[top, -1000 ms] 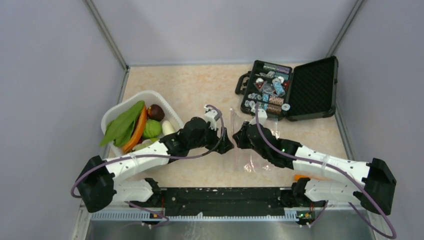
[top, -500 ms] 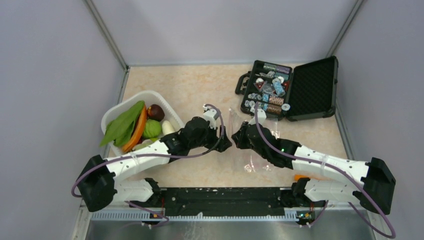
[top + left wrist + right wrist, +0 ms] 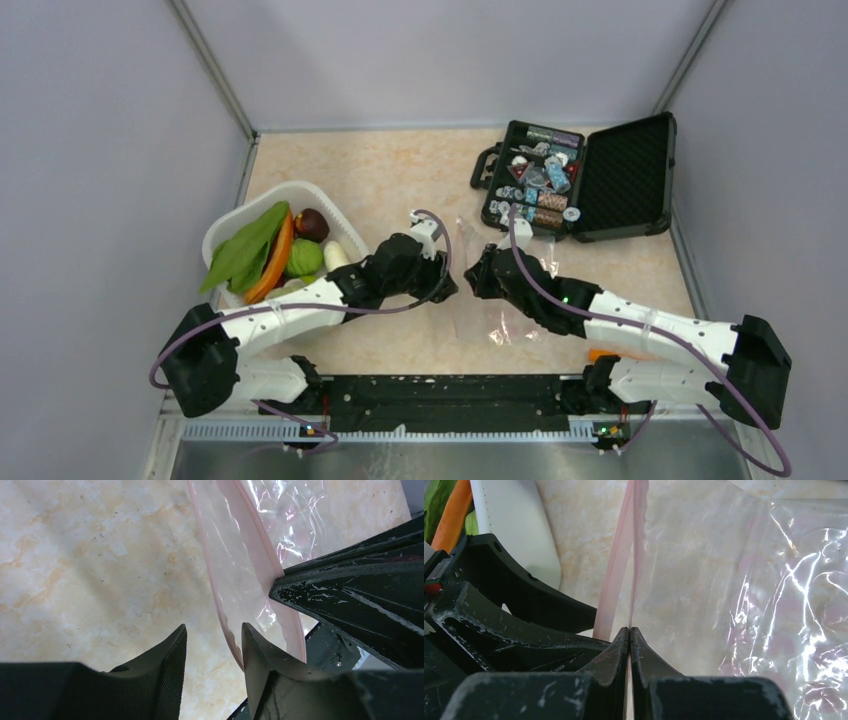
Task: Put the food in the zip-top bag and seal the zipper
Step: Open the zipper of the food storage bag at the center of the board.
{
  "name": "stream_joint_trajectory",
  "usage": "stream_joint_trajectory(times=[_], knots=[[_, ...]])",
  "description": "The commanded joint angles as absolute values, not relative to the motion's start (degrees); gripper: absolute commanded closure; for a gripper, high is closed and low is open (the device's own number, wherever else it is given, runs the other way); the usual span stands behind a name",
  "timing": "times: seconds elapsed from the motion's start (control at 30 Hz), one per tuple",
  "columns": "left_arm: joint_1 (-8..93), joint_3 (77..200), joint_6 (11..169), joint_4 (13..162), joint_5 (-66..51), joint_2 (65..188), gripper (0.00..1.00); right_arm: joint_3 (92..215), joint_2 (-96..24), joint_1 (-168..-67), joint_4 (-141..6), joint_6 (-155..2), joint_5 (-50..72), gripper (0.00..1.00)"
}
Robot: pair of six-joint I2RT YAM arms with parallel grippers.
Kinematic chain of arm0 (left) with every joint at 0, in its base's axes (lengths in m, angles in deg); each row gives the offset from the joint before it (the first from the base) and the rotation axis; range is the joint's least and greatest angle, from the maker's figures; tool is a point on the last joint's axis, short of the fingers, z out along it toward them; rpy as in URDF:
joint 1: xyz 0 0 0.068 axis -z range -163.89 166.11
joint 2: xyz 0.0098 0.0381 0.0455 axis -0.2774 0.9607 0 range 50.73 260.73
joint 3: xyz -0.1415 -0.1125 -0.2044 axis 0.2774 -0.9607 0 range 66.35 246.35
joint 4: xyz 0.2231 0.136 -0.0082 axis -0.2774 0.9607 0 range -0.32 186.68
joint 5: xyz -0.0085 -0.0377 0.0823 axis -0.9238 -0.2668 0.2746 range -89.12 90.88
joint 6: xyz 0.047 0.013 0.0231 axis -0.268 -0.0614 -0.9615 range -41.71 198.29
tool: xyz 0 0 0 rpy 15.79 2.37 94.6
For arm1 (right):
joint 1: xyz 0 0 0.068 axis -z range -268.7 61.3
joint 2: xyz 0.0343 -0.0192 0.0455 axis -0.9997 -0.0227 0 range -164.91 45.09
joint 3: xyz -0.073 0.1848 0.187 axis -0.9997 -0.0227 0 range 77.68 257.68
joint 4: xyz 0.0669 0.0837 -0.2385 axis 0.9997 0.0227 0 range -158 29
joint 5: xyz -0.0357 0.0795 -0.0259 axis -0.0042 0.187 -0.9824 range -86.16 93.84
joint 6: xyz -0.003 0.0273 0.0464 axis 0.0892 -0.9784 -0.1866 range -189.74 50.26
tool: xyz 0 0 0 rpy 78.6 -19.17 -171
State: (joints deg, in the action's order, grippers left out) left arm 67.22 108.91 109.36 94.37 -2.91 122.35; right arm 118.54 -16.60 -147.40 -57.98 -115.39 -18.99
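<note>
A white tub [image 3: 300, 187] stands at the left of the table [image 3: 390, 175], and all the food lies in it: green leaves [image 3: 245, 248], a carrot [image 3: 278, 262], a purple piece [image 3: 311, 224], a cabbage [image 3: 305, 258] and a radish [image 3: 336, 256]. None of it is in the bag.

The left gripper [image 3: 447, 288] reaches toward the middle of the table, just past the tub. Its 2 fingers [image 3: 172, 660] stand apart, with bare table showing between them. The bag's lower pink edge runs down to the inner side of 1 finger, and nothing is clamped.

The clear bag [image 3: 495, 322] lies crumpled at the centre, between the 2 grippers. Its zipper [image 3: 616, 570] is unsealed, with the 2 pink lips parted.

The right gripper [image 3: 478, 272] faces the left one from close by. Its fingers are pressed together, pinching 1 lip of the zipper and holding it up off the other.

A black case [image 3: 625, 175] lies open at the far right, with small trinkets inside it.
</note>
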Motion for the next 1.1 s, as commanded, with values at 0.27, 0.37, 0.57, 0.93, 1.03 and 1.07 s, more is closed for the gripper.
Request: stream_joint_trajectory(times=[0.27,0.37,0.57,0.93,1.03,1.07], knots=[[67.4,111.4,108.9,90.5,-6.1,124.9,0.88,121.8,-15.9,-146.8,-55.5,-114.0,-20.3,1.0],[67.4,112.2,109.0,91.3,-5.5,125.0,1.0,122.9,-16.6,-146.9,-53.3,-113.6,-21.0,1.0],[67.6,114.1,109.0,91.8,-5.2,124.8,1.0,125.1,-18.3,-146.9,-50.5,-113.6,-21.2,0.92],[68.7,115.2,109.4,93.5,-2.5,123.3,1.0,124.9,-18.4,-146.8,-51.6,-116.0,-25.6,0.66],[68.6,115.1,109.8,93.6,-1.4,123.1,1.0,124.4,-18.4,-146.8,-53.2,-116.8,-25.0,0.67],[68.7,115.0,110.0,93.4,-1.1,122.9,1.0,124.0,-18.6,-146.8,-54.0,-116.8,-24.3,0.68]])
